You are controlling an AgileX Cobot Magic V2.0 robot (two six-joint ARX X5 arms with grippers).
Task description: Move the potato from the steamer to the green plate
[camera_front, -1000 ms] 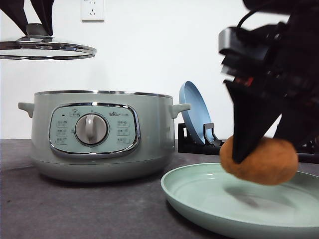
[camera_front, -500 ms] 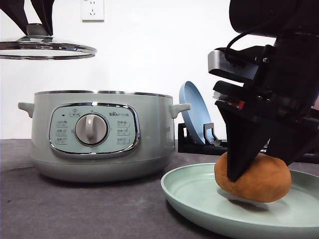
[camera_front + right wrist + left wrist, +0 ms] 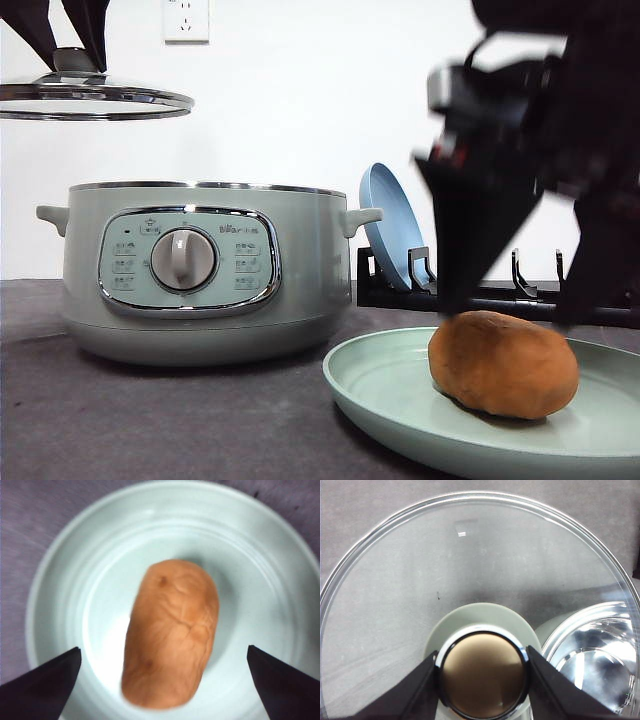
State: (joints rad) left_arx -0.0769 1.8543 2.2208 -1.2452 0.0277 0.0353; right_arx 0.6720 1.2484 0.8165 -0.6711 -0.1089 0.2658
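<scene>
Clearing straight up suits the wide-open right gripper [image 3: 515,310], since the potato [image 3: 503,363] rests on the plate [image 3: 380,385]; left gripper [image 3: 481,672] clamps the lid knob [image 3: 482,675].

An egg-shaped, orange-brown potato [image 3: 503,364] with matte, wrinkled skin lies on its side inside a wide, shallow, pale mint-green plate [image 3: 380,385], resting on the plate's floor. The plate sits flat on the dark grey surface [image 3: 150,420], front right of the steamer [image 3: 200,270]. The steamer is a large, round, sage-green pot with a grey dial, chrome-rimmed panel and side handles, standing upright with its top uncovered.
</scene>
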